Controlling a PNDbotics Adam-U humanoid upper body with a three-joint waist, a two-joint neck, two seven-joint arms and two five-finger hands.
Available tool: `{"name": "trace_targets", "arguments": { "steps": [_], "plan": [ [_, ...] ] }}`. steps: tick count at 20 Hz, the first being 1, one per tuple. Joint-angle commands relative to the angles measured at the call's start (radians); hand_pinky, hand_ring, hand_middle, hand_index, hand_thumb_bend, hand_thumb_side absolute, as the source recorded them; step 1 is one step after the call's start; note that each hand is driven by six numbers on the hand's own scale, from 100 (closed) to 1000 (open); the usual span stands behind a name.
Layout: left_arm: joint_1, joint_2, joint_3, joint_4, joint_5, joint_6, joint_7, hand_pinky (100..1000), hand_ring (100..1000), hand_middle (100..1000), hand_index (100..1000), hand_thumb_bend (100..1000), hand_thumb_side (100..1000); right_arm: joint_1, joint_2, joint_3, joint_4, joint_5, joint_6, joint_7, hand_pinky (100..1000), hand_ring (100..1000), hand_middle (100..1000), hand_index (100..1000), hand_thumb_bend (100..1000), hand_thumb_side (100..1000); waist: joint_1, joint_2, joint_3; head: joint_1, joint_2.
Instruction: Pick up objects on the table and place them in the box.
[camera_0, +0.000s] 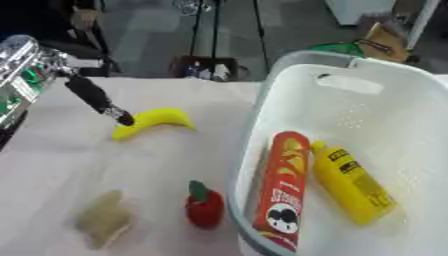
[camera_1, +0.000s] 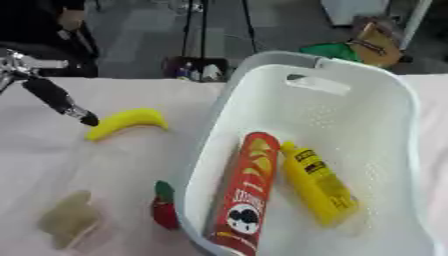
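Note:
A white basket (camera_0: 289, 85) takes up the right half of the table. Inside it lie a red chips can (camera_0: 284, 190) and a yellow bottle (camera_0: 352, 182), side by side. On the cloth to its left are a yellow banana (camera_0: 156, 121), a red fruit with a green stem (camera_0: 204, 206) right beside the basket's wall, and a tan flat piece (camera_0: 105, 219). My left hand (camera_0: 94, 97) comes in from the upper left. One straight black finger reaches down, and its tip hangs above and just short of the banana's left end. My right hand shows in no view.
The table's far edge runs behind the banana. Past it are a dark bag (camera_0: 206, 67), stand legs and a green and brown heap (camera_0: 372, 45) on the floor. Bare cloth lies between the banana and the tan piece.

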Motion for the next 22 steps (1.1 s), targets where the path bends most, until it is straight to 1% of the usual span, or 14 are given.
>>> {"name": "trace_targets", "arguments": {
  "steps": [1, 4, 12, 15, 22],
  "plan": [
    [-0.031, 0.001, 0.001, 0.026, -0.003, -0.003, -0.005, 1000, 1000, 951, 1000, 821, 604, -0.006, -0.015, -0.002, -0.017, -0.005, -0.005, -0.003, 748, 537, 523, 664, 100, 730, -0.003, -0.016, -0.001, 0.004, -0.013],
    [-0.04, -0.016, -0.006, 0.052, 0.0, -0.002, 0.0, 1000, 996, 944, 980, 819, 602, -0.006, -0.013, -0.001, -0.017, -0.005, -0.005, -0.003, 749, 537, 523, 664, 100, 731, -0.003, -0.015, -0.002, 0.005, -0.015],
    [-0.063, -0.065, -0.017, 0.136, -0.014, 0.002, 0.012, 1000, 994, 940, 968, 814, 603, -0.006, -0.01, 0.001, -0.017, -0.006, -0.005, -0.003, 750, 537, 523, 665, 100, 726, -0.004, -0.01, -0.006, 0.012, -0.022],
    [-0.071, -0.082, -0.015, 0.17, -0.039, 0.003, 0.019, 1000, 993, 937, 965, 794, 612, -0.007, -0.009, 0.002, -0.017, -0.007, -0.006, -0.003, 751, 537, 523, 665, 100, 731, -0.004, -0.008, -0.008, 0.015, -0.026],
    [-0.085, -0.119, 0.0, 0.251, -0.067, 0.001, 0.025, 1000, 992, 934, 955, 786, 611, -0.009, -0.006, 0.003, -0.017, -0.008, -0.008, -0.003, 752, 537, 523, 666, 100, 730, -0.002, -0.002, -0.015, 0.027, -0.034]
  ]
}}
